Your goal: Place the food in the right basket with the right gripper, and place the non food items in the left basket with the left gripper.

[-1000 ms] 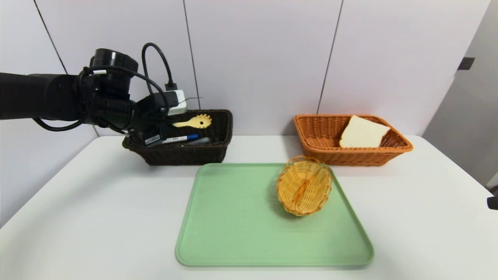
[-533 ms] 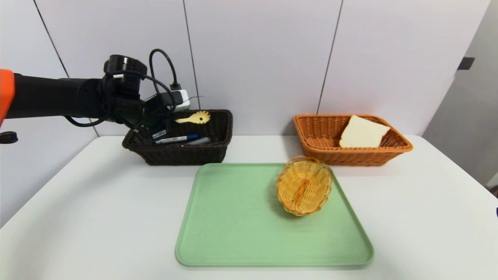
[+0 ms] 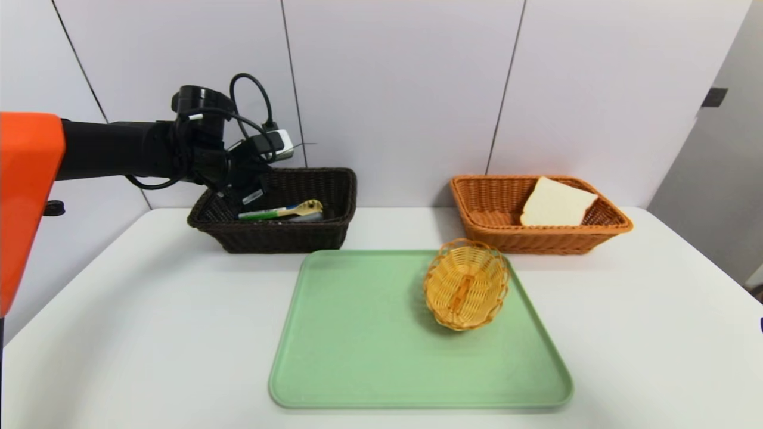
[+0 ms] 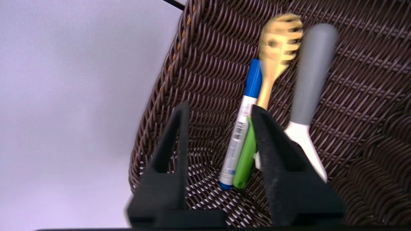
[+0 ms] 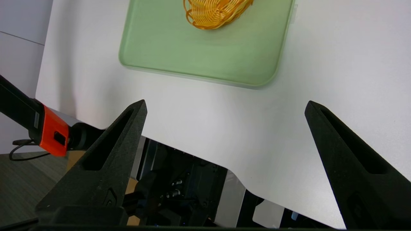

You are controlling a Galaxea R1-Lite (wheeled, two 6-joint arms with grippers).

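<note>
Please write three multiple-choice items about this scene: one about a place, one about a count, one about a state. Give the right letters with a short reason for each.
1. Where is the bread slice?
A. on the green tray
B. in the orange basket
C. in the dark brown basket

2. How many things stand on the green tray?
A. one
B. two
C. three

3. How is the left gripper?
A. shut on a marker
B. shut on a spoon
C. open, holding nothing

Answers:
1 B: the slice leans inside the orange basket at the right rear.
2 A: only the small yellow wicker basket is on the tray.
3 C: the wrist view shows its fingers apart over the dark brown basket; the blue marker and wooden spoon lie loose inside.
</note>
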